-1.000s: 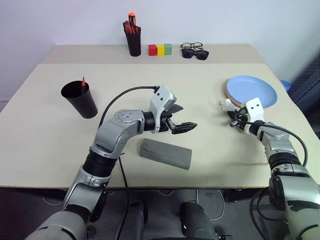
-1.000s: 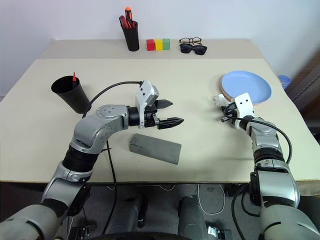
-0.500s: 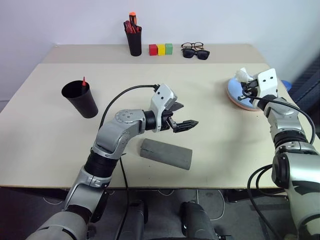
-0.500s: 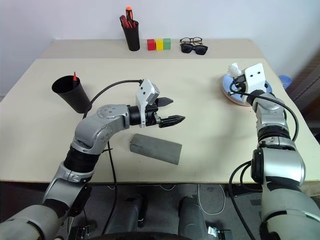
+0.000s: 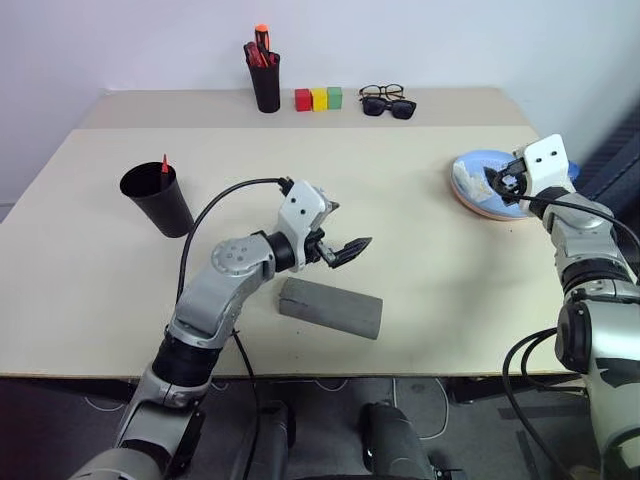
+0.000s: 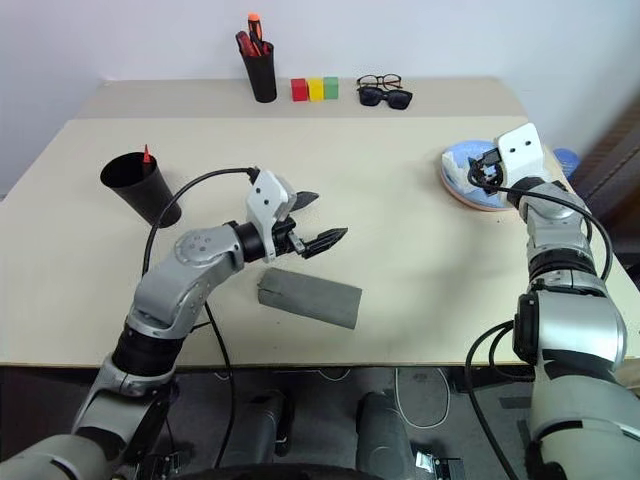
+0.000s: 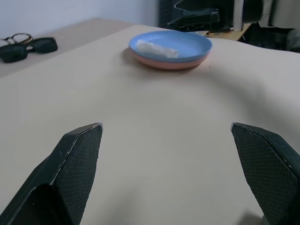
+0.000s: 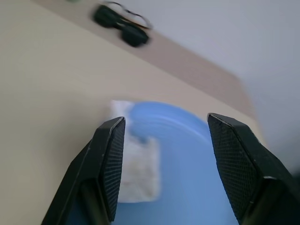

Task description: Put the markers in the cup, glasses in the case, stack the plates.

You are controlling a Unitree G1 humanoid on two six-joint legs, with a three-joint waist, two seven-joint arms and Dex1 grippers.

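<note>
Now the right tool (image 8: 161,154) hangs open and empty over the blue plate (image 5: 500,180); left tool (image 7: 173,164) wide open, empty.

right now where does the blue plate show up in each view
Left eye view: blue plate at the right edge, beside the right gripper.
Right eye view: right side, same spot.
Left wrist view: upper middle, stacked on the pink plate.
Right wrist view: between the fingers.
Shared landmark: the white crumpled wad on it.
</note>
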